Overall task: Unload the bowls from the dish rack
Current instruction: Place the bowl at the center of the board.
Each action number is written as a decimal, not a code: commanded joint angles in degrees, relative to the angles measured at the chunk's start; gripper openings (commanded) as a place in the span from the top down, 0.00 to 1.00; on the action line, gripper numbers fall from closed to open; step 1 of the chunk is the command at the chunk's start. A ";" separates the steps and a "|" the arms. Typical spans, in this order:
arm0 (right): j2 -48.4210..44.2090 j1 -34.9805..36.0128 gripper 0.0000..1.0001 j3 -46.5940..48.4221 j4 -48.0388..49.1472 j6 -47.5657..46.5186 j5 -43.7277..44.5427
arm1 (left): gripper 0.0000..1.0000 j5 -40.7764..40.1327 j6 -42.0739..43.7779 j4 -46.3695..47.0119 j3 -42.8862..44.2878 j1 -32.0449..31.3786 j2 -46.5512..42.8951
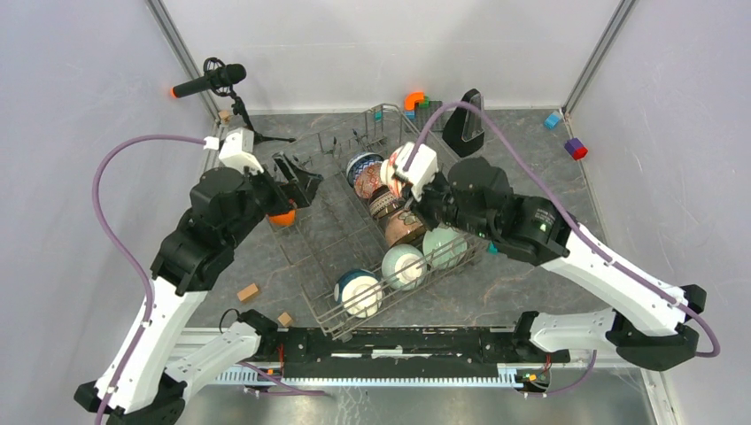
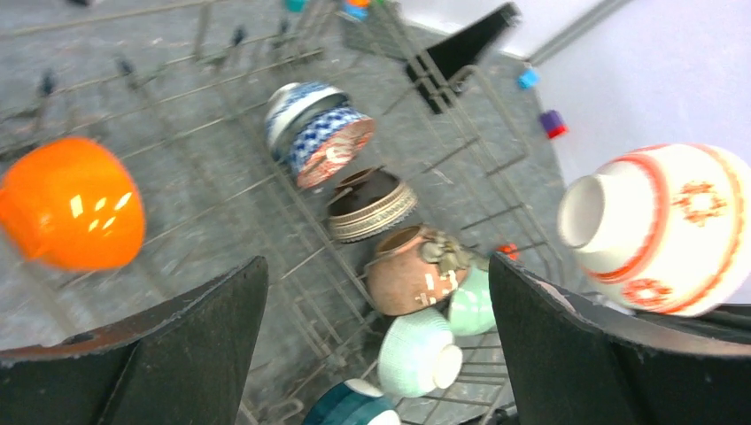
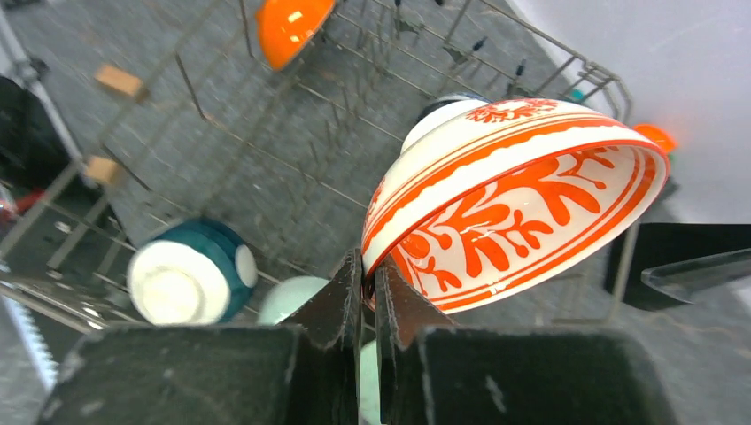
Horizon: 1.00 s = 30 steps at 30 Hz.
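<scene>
Right wrist: pincer (image 3: 374, 273) clamps floral bowl (image 3: 522, 195)

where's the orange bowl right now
In the top view the orange bowl sits at the left edge of the dish rack, right next to the open left gripper.

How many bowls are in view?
9. Seven in a row in the rack: blue-white, lattice, striped, tan, mint, pale ribbed, teal. The red-floral bowl is in the right pincer; the orange bowl lies by the rack's left side. None seems hidden.

grey marbled tabletop (image 1: 518, 297), plain white walls (image 1: 372, 44), metal corner posts (image 1: 180, 49).
</scene>
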 commanded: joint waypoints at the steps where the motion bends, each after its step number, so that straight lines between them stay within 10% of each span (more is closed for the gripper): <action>1: -3.66 5.91 1.00 -2.09 0.91 -13.26 14.58 | 0.00 13.59 5.34 8.56 5.72 0.03 1.94; 18: -2.29 31.01 1.00 -11.00 -0.79 -29.44 31.40 | 0.00 28.73 11.45 -4.25 14.60 -0.64 6.60; 30: 2.76 35.38 1.00 -11.28 -1.40 -31.82 34.53 | 0.00 4.84 17.00 -16.74 21.17 -19.76 13.54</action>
